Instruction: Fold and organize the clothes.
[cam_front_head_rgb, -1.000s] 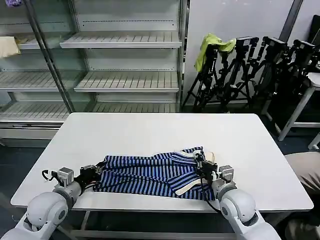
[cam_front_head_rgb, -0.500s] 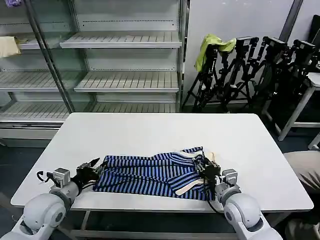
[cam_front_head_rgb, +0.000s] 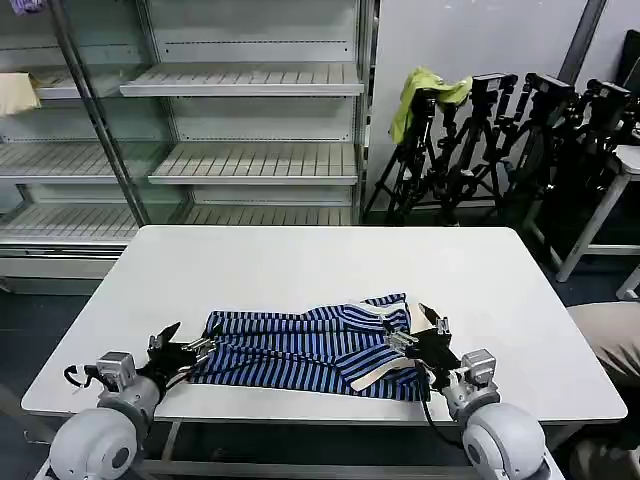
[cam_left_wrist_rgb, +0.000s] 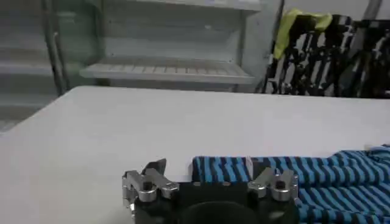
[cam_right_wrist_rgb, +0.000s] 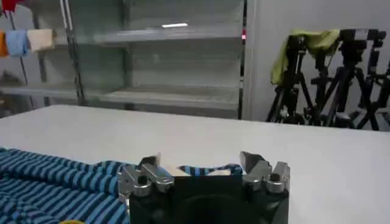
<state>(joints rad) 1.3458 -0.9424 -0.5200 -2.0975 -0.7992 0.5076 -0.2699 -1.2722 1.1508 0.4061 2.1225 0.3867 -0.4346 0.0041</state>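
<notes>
The clothes are one blue and black striped shirt (cam_front_head_rgb: 300, 348) with cream trim, lying folded into a long band near the front edge of the white table (cam_front_head_rgb: 300, 262). My left gripper (cam_front_head_rgb: 188, 340) is open at the shirt's left end, and in the left wrist view the striped cloth (cam_left_wrist_rgb: 304, 176) lies just beyond the left gripper (cam_left_wrist_rgb: 204, 165). My right gripper (cam_front_head_rgb: 415, 330) is open at the shirt's right end by the cream collar. The right wrist view shows the right gripper (cam_right_wrist_rgb: 200, 161) with a striped fold just ahead of its spread jaws, and the shirt (cam_right_wrist_rgb: 55, 182) stretching away to one side.
Behind the table stand empty white shelves (cam_front_head_rgb: 250, 80) with a pale beige cloth (cam_front_head_rgb: 15, 92) at the far left. Black tripods (cam_front_head_rgb: 500, 150) with a yellow-green cloth (cam_front_head_rgb: 425, 90) draped on one fill the back right. The table's far half is bare.
Both grippers have drawn back toward the table's front edge and their jaws have spread open. The shirt lies where it was.
</notes>
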